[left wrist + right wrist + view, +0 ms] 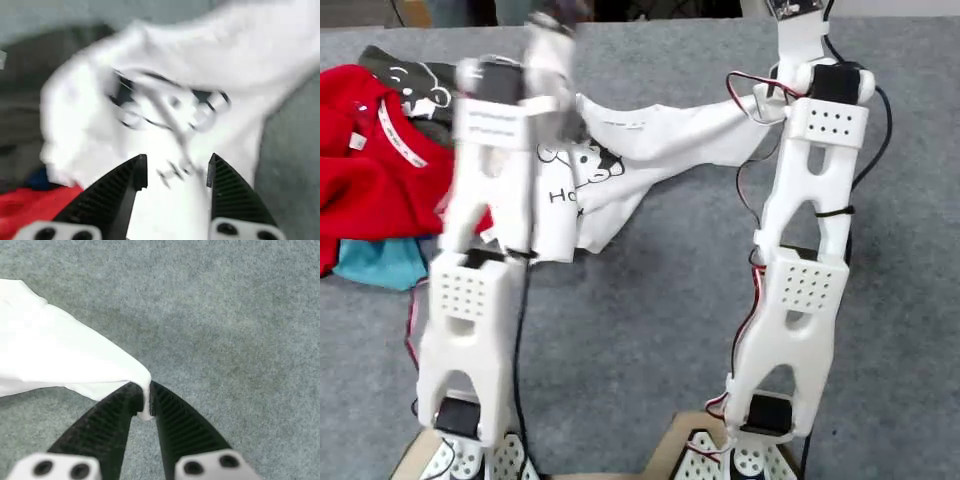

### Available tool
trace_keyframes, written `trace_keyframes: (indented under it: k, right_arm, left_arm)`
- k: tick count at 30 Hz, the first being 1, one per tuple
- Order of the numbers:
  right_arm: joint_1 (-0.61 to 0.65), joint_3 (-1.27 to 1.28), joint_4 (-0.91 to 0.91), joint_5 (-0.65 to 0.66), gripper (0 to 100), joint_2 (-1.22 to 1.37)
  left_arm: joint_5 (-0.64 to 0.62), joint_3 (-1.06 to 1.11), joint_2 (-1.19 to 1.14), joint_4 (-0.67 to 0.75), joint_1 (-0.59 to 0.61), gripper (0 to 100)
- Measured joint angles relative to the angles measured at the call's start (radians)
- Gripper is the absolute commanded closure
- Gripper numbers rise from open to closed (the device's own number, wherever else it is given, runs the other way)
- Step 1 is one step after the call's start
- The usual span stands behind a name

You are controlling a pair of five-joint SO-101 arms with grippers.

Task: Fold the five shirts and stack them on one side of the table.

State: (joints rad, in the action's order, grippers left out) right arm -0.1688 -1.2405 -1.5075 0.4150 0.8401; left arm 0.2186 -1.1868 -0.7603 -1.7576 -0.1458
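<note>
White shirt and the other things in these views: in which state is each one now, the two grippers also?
white shirt: unfolded, stretched out, one corner pinched by the right gripper.
red shirt: unfolded, crumpled.
dark grey shirt: unfolded, crumpled against the red shirt.
teal shirt: crumpled, partly under the red shirt.
left gripper: fingers open, over the white shirt.
right gripper: fingers shut on the white shirt's corner.

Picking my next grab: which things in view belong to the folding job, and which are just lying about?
Job: white shirt with black print, pinched by the right gripper, open left gripper over it; crumpled red shirt; dark grey printed shirt; teal shirt beside the red one.
Lying about: grey felt table cover; tan board under the arm bases.
</note>
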Motion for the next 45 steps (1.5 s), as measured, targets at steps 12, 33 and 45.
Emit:
trace_keyframes:
  k: [12,33,45]
  right_arm:
    - [0.000,0.000,0.000,0.000,98.5,0.000]
    - [0.000,0.000,0.000,0.000,98.5,0.000]
    - [0.000,0.000,0.000,0.000,98.5,0.000]
  left_arm:
    - [-0.017,0.674,0.172,0.144,-0.149,79]
    - [-0.118,1.033,0.279,0.516,-0.181,90]
    - [-0.118,1.025,0.212,0.509,-0.184,97]
